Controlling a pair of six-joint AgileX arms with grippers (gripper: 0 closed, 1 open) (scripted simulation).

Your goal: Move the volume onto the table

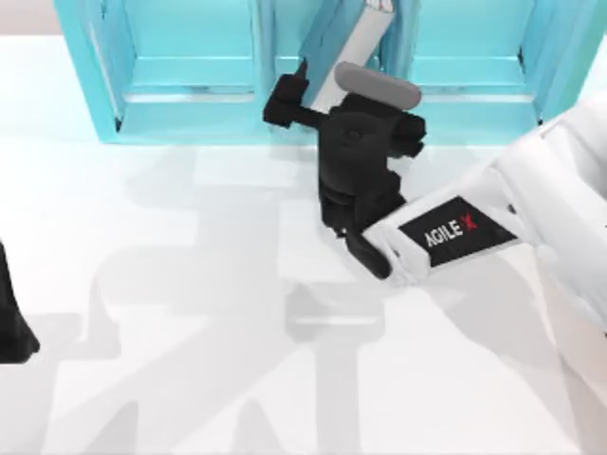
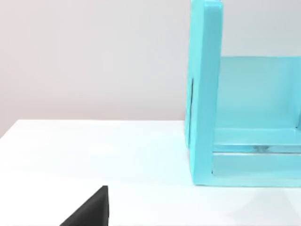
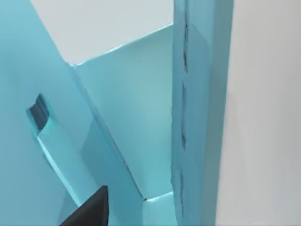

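The left pincer (image 1: 11, 327) is parked at the frame's lower-left edge over the white bench (image 1: 190, 313); whether it is open I cannot tell. Farther back, upper centre, the right pincer (image 1: 313, 100) reaches into the shelf unit's (image 1: 190, 57) middle compartment, where the white volume (image 1: 356, 47) leans tilted, seemingly to draw it out; its grip is hidden.

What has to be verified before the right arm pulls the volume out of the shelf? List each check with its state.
1. Volume found: ok, in the middle compartment of the shelf unit.
2. Volume upright: not ok, it leans.
3. Right hand at the volume: ok, at the compartment's mouth beside it.
4. Firm grip on the volume: cannot tell.
5. Left hand out of the path: ok, parked at the left edge of the table.
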